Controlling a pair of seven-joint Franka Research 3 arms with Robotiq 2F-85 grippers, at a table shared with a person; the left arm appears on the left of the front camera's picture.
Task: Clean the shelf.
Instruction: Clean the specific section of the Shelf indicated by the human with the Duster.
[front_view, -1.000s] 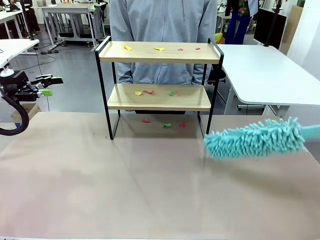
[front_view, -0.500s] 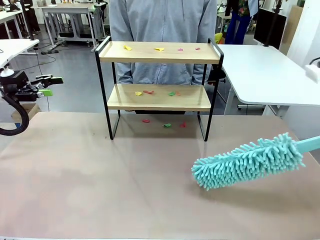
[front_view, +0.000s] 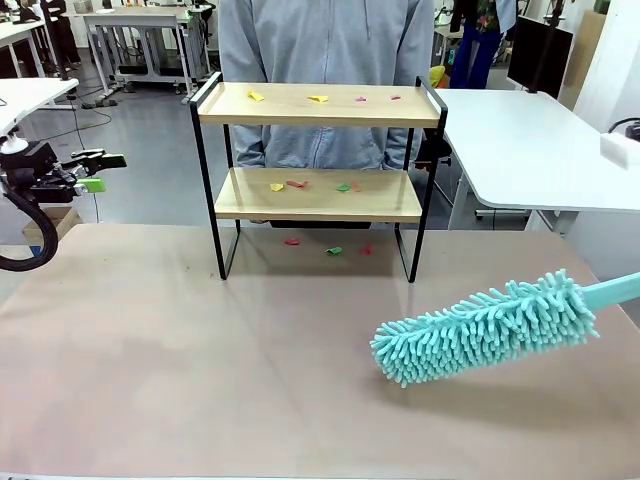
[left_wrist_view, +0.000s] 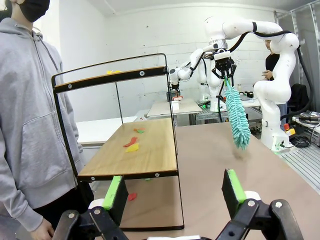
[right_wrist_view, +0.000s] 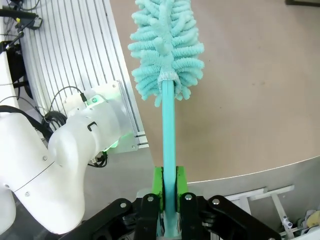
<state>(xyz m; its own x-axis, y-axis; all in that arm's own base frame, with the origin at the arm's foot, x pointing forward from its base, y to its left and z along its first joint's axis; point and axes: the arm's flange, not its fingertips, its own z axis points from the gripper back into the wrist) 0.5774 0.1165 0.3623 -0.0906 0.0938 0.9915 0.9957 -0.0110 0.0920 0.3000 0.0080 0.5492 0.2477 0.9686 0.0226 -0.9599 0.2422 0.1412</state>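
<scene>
The shelf (front_view: 300, 106) stands at the far middle of the table, its two wooden boards strewn with small yellow, red and green scraps (front_view: 317, 98). A teal fluffy duster (front_view: 478, 331) hangs low over the table's right half, head pointing left, well in front of the shelf. My right gripper (right_wrist_view: 169, 183) is shut on the duster's handle (right_wrist_view: 169, 130). My left gripper (front_view: 100, 171) hovers open at the far left, off the table edge. In the left wrist view, its fingers (left_wrist_view: 116, 192) frame the shelf's lower board (left_wrist_view: 152, 155), with the duster (left_wrist_view: 237, 115) beyond.
A person in a grey hoodie (front_view: 320, 50) stands right behind the shelf. More scraps (front_view: 333, 250) lie on the table beneath it. A white table (front_view: 530, 150) stands at the back right. My right arm's base (right_wrist_view: 85, 135) sits beside the table edge.
The duster has swung down and leftward, its head dropping closer to the tabletop. The left arm and the shelf have not moved.
</scene>
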